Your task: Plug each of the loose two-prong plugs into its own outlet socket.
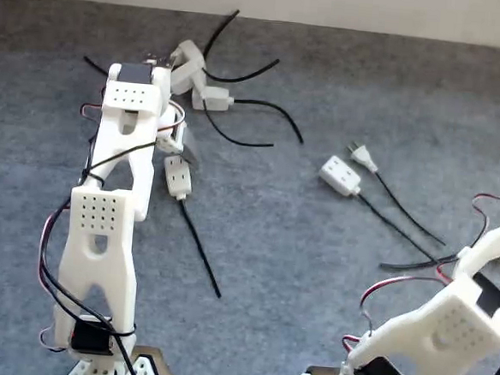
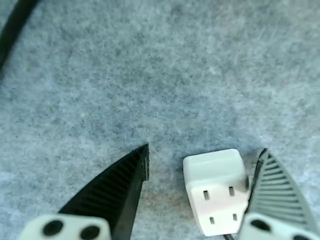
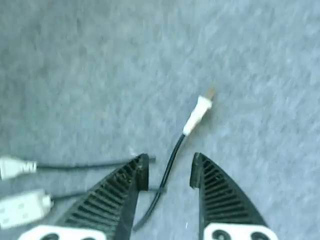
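In the left wrist view my left gripper (image 2: 205,150) is open low over the carpet. A white outlet socket (image 2: 217,192) lies between its fingers, close to one finger (image 2: 272,185). From above, that socket (image 1: 179,176) lies just below the left gripper (image 1: 180,148), its black cord trailing toward the near edge. My right gripper (image 3: 170,157) is open, straddling the black cord of a white two-prong plug (image 3: 198,112) that lies just beyond the fingertips. Another plug (image 1: 362,154) and socket (image 1: 340,175) lie side by side mid-table.
White plug and socket pieces (image 1: 201,85) with looping black cords lie at the far side beyond the left arm. Off to the side in the right wrist view lie a second plug (image 3: 17,165) and a socket (image 3: 25,207). Grey carpet (image 1: 280,241) covers the table.
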You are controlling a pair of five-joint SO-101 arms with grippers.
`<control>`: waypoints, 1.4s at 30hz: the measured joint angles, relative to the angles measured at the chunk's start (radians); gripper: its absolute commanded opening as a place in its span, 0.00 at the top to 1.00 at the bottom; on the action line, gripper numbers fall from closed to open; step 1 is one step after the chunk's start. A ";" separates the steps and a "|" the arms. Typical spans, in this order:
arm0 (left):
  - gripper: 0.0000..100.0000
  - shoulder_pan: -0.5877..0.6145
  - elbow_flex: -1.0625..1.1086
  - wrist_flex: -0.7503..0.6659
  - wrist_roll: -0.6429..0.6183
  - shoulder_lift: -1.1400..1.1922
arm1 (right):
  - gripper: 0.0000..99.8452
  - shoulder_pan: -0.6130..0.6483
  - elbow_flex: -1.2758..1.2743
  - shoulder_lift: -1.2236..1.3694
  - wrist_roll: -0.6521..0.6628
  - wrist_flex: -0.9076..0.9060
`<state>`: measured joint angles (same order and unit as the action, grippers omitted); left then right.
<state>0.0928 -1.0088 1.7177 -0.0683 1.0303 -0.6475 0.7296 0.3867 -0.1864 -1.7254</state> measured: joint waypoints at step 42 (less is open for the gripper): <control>0.66 0.000 0.000 0.000 0.000 0.000 | 0.86 -0.117 -0.341 0.212 -0.206 0.466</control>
<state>0.0928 -1.0088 1.7177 -0.0683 1.0303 -0.7641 0.3890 0.5984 -0.3920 -1.2589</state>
